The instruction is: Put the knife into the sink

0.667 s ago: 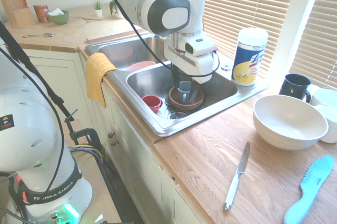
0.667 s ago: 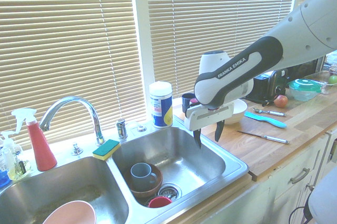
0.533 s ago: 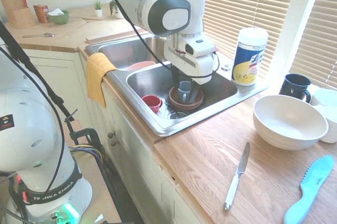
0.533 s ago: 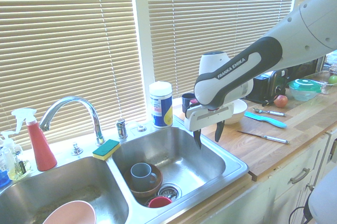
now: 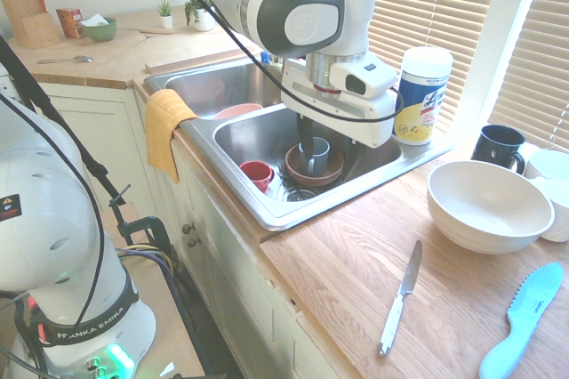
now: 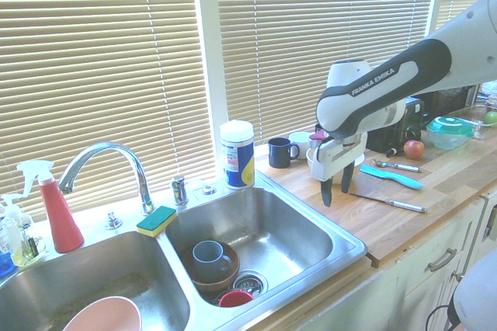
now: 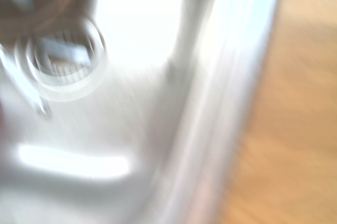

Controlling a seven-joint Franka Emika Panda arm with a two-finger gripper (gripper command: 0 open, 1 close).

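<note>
Knife [image 5: 402, 294]: flat on the wooden counter [image 5: 329, 263], outside the sink [image 5: 283, 219]. First exterior view: it lies right of the sink, white handle at the near end, narrow metal blade pointing to the far side. Blue plastic knife [image 5: 524, 321] lies apart to its right; large white bowl [image 5: 489, 207] stands farther back, between the knife and the window side.

Gripper [image 6: 336, 186]: released, fingers apart and pointing down, nothing between them. Second exterior view: it hangs in front of the white bowl, near the right end of the sink, not touching the knife. Wrist view blurred; basin, drain and a strip of wood show.

Sink contents, second exterior view: right basin holds a brown bowl [image 6: 227, 278] with a blue-grey mug [image 6: 210, 259] in it; red cup [image 6: 235, 298] near the bowl, at the near side of the drain [image 6: 251, 283]. Left basin holds a pink bowl [image 6: 105, 317].

Sink surround, same view: sponge [image 6: 156, 221], yellow and green, on the rim at the far end of the divider; curved faucet [image 6: 116, 148] to its left, red spray bottle [image 6: 60, 216] farther left. Wipes tub [image 6: 238, 155] upright behind the right basin, dark mug [image 6: 280, 153] to its right. First exterior view: orange towel [image 5: 166, 130] draped over the counter's near edge.
</note>
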